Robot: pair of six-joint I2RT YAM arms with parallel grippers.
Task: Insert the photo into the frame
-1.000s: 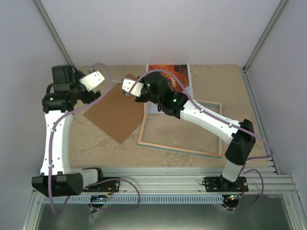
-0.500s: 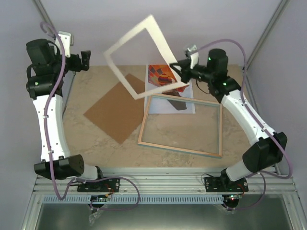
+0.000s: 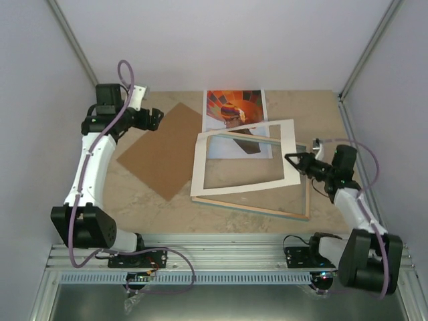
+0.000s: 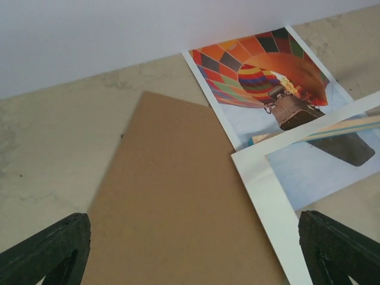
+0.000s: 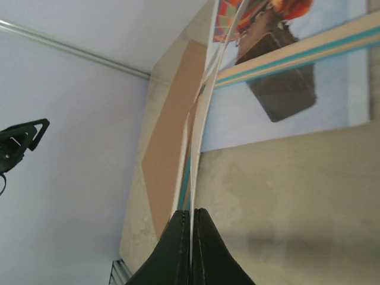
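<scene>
My right gripper [image 3: 293,159] is clenched on the right-hand edge of the white mat border [image 3: 200,164]. In the right wrist view the two fingers [image 5: 172,249] are pressed together on that thin card, which runs away from them edge-on. The mat lies slightly askew over the frame [image 3: 251,208]. It covers the frame's left rail, while the near rail and the right rail show past it (bare wood face up, with a turquoise line along the outer edge).

The photo [image 3: 234,107] lies face up on the table [image 3: 127,194] at its far side, balloon showing. It is not in the frame. Its near part is tucked under the frame's far rail and the mat's far strip, and the rest sticks out beyond them toward the back wall.

My left gripper [image 3: 154,119] is released, with its fingers spread wide and nothing between them. It hangs over the far corner of the brown backing board [image 3: 160,150]. That board lies flat, turned like a diamond, just left of the frame. In the left wrist view its right corner passes under the mat's left strip.
</scene>
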